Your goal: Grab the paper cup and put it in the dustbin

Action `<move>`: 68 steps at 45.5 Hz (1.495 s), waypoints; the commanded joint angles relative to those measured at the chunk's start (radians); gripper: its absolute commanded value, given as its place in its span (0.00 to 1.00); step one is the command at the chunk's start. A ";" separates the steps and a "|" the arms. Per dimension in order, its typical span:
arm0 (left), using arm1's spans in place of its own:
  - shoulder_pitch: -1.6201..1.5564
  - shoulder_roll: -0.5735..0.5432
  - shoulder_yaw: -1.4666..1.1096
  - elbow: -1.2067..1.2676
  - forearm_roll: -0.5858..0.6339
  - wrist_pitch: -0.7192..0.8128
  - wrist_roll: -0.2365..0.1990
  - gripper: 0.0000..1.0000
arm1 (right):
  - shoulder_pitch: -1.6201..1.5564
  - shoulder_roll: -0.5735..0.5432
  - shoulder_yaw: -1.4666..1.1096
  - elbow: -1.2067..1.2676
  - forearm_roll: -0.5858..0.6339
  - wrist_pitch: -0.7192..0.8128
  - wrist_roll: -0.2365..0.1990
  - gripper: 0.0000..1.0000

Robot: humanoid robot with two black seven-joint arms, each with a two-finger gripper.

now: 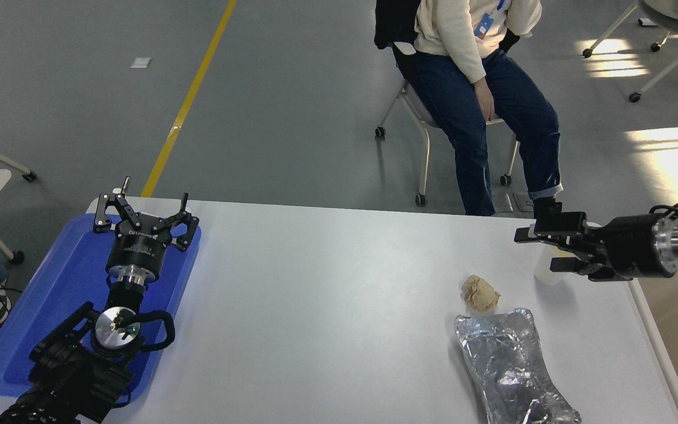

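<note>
At the table's right edge, right gripper (542,251) jaws spread by paper cup (542,272), grip unclear

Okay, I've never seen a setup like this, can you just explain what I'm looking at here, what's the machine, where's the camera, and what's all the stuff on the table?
This is a robot with two black arms, filmed from a camera up by its head, looking down over a white table. Each arm ends in a grasping tool. The left tool sits parked, fingers spread, over a blue tray. The right tool reaches in sideways from the right edge, its fingers spread by a small white paper cup that stands on the table; whether it has a grip on the cup is unclear. Nearby lie a crumpled tan paper wad and a crushed silver foil tray. A person sits on a chair beyond the table.
</note>
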 commanded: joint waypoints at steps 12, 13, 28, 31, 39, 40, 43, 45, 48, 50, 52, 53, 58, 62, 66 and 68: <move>0.000 0.000 0.000 0.000 -0.001 0.000 -0.001 1.00 | 0.414 0.202 -0.440 0.110 -0.026 0.086 0.002 1.00; 0.000 0.000 0.000 0.000 -0.001 0.000 -0.001 1.00 | 0.422 0.211 -0.450 0.116 -0.026 0.086 0.002 1.00; 0.000 0.000 0.000 0.000 -0.001 0.000 -0.001 1.00 | 0.541 0.380 -0.546 0.150 0.098 0.120 0.002 1.00; 0.000 0.000 0.000 0.000 -0.001 0.000 -0.001 1.00 | 0.554 0.420 -0.559 0.153 0.131 0.126 0.002 1.00; 0.000 0.000 0.000 0.000 -0.001 0.000 -0.001 1.00 | 0.598 0.518 -0.586 0.153 0.200 0.129 0.002 1.00; 0.000 0.000 0.000 0.000 -0.001 0.000 -0.001 1.00 | 0.601 0.529 -0.589 0.153 0.213 0.131 0.002 1.00; 0.000 0.000 0.000 0.000 -0.001 0.000 -0.001 1.00 | 0.613 0.566 -0.605 0.150 0.253 0.140 0.000 1.00; 0.000 0.001 0.000 0.000 -0.001 0.000 -0.001 1.00 | 0.627 0.593 -0.615 0.150 0.280 0.144 0.000 1.00; 0.000 0.001 0.000 0.000 -0.001 0.000 -0.001 1.00 | 0.644 0.639 -0.628 0.148 0.334 0.147 0.000 1.00; 0.000 0.001 0.000 0.000 -0.001 0.000 -0.001 1.00 | 0.653 0.672 -0.636 0.147 0.378 0.149 0.000 1.00; 0.000 0.001 0.000 0.000 0.000 0.000 -0.001 1.00 | 0.663 0.699 -0.642 0.147 0.426 0.150 0.000 1.00; 0.000 0.001 0.000 0.000 0.000 0.000 -0.001 1.00 | 0.669 0.710 -0.644 0.145 0.446 0.152 0.000 1.00; 0.000 0.001 0.000 0.000 0.000 0.000 -0.001 1.00 | 0.689 0.759 -0.645 0.139 0.500 0.160 0.002 1.00; 0.000 0.001 0.000 0.000 0.000 0.000 -0.001 1.00 | 0.712 0.764 -0.659 0.142 0.506 0.160 0.002 1.00; 0.000 0.003 0.000 0.000 0.000 0.000 -0.001 1.00 | 0.727 0.764 -0.681 0.147 0.506 0.160 0.003 1.00; 0.000 0.003 -0.002 0.000 0.000 0.000 -0.001 1.00 | 0.736 0.762 -0.693 0.148 0.506 0.160 0.005 1.00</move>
